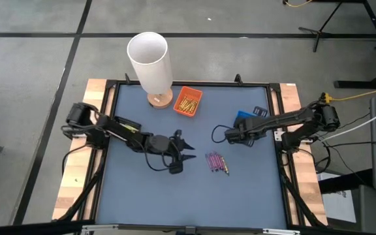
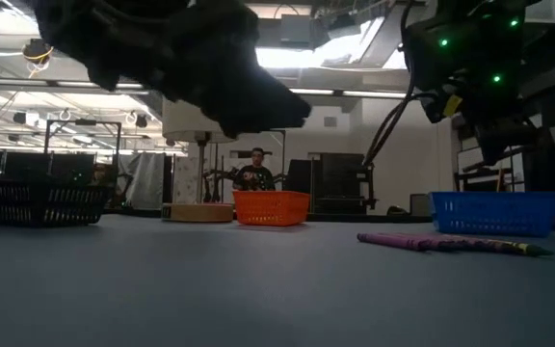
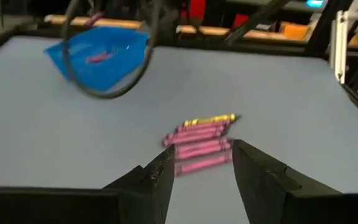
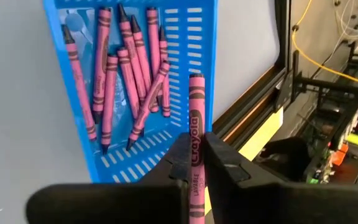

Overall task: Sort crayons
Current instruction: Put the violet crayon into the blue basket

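Note:
Several purple crayons and a yellow one lie flat in a small pile (image 1: 216,162) on the grey mat, also visible in the low view as a pile (image 2: 451,243). My left gripper (image 3: 204,155) is open just short of the pile (image 3: 201,140), left of it in the high view (image 1: 187,149). My right gripper (image 4: 196,140) is shut on one purple crayon above the blue tray (image 4: 185,37), which holds several purple crayons. The right arm hides most of this blue tray (image 1: 243,116) in the high view. Yellow crayons lie in the orange tray (image 1: 188,101). My right gripper pinches the purple crayon by its paper wrapper (image 4: 195,124) between its two fingers. The crayon runs along the fingers, and one end (image 4: 196,81) sticks out past the fingertips. The fingers slant down. The crayon is lifted clear, over the blue tray's edge.
A tall white cylinder (image 1: 150,62) stands on a wooden base beside the orange tray at the back. A black frame (image 1: 276,130) borders the mat. A black basket (image 2: 37,202) is at the far left in the low view, and a person (image 2: 253,173) sits in the room behind.

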Controlling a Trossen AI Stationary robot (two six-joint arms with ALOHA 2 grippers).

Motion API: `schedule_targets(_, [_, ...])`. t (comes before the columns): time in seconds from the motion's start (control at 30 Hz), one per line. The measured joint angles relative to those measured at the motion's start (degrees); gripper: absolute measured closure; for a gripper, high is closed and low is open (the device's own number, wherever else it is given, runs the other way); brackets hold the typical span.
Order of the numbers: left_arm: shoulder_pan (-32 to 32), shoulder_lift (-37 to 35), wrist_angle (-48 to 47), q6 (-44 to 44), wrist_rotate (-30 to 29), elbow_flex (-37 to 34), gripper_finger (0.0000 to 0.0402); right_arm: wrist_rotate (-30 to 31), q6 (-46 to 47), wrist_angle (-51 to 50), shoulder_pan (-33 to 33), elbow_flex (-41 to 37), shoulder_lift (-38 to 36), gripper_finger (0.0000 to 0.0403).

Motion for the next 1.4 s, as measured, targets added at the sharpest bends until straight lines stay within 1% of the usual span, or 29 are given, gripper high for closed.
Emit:
schedule_targets(0.07, [-0.3, 2.5, 4.7, 0.7, 0.0, 0.1, 0.0257, -0.2, 0.0, 0.0, -0.7, 0.0, 0.0, 0.0377])
schedule_targets(0.13, [-0.3, 4.8, 6.9, 0.7, 0.2, 1.2, 0.0257, -0.4, 0.0, 0.0, -1.1, 0.0, 0.0, 0.0369])
schedule_targets(0.3, [-0.3, 10.1, 7.2, 1.1, 3.9, 6.8, 0.0257, -1.3, -0.2, 0.1, -1.4, 0.0, 0.0, 0.0329])
schedule_targets(0.43, [-0.4, 14.1, 6.9, 5.2, 6.3, 11.9, 0.0257, -1.3, -0.2, 0.1, -1.3, 0.0, 0.0, 0.0298])
schedule_targets(0.6, [-0.2, 18.5, 5.7, 9.5, 9.5, 18.0, 0.0257, -0.9, -0.3, 0.4, -1.3, 0.0, 0.0, 0.0281])
schedule_targets(0.83, [1.2, 23.3, -3.5, 15.6, 15.0, 25.2, 0.0257, -0.8, -0.3, 2.7, -1.3, 0.0, 0.0, 0.0279])
schedule_targets(0.93, [2.2, 24.7, -8.9, 17.3, 15.4, 27.0, 0.0257, -0.8, -0.3, 2.9, -1.3, 0.0, 0.0, 0.0279])
schedule_targets(1.2, [5.6, 25.6, -17.6, 18.7, 17.3, 27.2, 0.0257, -0.8, -0.3, 3.0, -1.3, 0.0, 0.0, 0.0278])
schedule_targets(1.4, [7.6, 25.6, -22.1, 18.8, 19.7, 27.3, 0.0257, -0.8, -0.3, 3.0, -1.3, 0.0, 0.0, 0.0278])
